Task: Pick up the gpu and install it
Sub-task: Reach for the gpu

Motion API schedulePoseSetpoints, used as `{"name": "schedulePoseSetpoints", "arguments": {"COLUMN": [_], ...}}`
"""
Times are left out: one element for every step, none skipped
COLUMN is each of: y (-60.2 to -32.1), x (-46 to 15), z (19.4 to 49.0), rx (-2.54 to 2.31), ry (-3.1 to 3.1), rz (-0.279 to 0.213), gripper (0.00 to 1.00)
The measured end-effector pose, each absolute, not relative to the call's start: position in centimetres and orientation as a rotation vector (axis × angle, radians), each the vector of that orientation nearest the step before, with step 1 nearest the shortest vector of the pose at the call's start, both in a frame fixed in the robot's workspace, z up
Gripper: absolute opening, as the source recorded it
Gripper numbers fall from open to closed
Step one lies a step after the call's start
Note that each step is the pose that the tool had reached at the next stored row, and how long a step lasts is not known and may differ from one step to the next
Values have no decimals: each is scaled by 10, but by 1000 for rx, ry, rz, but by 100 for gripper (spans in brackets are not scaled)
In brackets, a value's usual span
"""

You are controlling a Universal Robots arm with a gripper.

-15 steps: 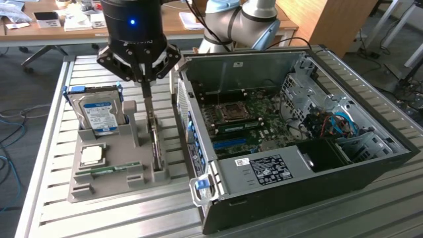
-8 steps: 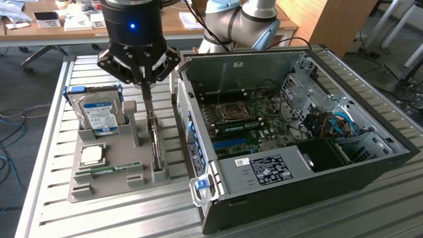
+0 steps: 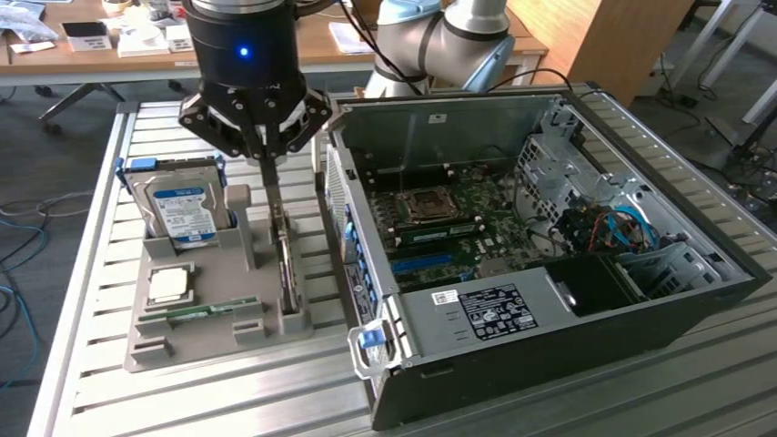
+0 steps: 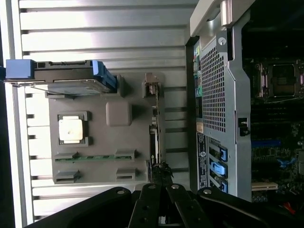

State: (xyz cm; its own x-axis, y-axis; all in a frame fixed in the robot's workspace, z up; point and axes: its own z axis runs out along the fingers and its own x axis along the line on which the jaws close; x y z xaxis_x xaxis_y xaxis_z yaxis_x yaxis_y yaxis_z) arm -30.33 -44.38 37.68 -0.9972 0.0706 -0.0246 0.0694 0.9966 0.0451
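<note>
Wooden desks (image 3: 36, 56) w/ papers are seen at the back. In front, a slatted metal table (image 3: 85, 382) is set w/ a grey holder tray (image 3: 206, 341) and an open PC case (image 3: 547, 373). From the exterior view's left: an HDD (image 3: 182, 211) w/ blue-white label is stood upright in the tray, a CPU (image 3: 167, 285) is laid flat next to it, and a green memory stick (image 3: 200, 311) is slotted close by. The gpu (image 3: 284, 264) is stood on edge in the tray's slot on the side nearest the case, just beside the case wall. The gripper (image 3: 267, 157) is held above its upper edge, and the jaws are drawn together, shut on nothing. Further right, the mobo (image 3: 449, 228) is exposed inside the case, w/ blue cables (image 3: 631, 223) beside it. A black-and-white label (image 3: 492, 309) is stuck on the PSU box; its text can't be read, nor can the HDD label's.
</note>
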Motion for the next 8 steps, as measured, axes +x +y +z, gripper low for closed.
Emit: {"name": "schedulePoseSetpoints", "arguments": {"y": [-445,-446,-447,-448,-449,-450,-451,-451], "x": [-303,-304,-304,-304,-304,-304,-305,-305], "z": [377,377,377,377,377,377,377,377], "rx": [109,109,109,109,109,109,109,109], "ry": [3113,3113,3113,3113,3113,3113,3113,3113], "rz": [69,69,69,69,69,69,69,69], "gripper": [11,11,11,11,11,11,11,11]}}
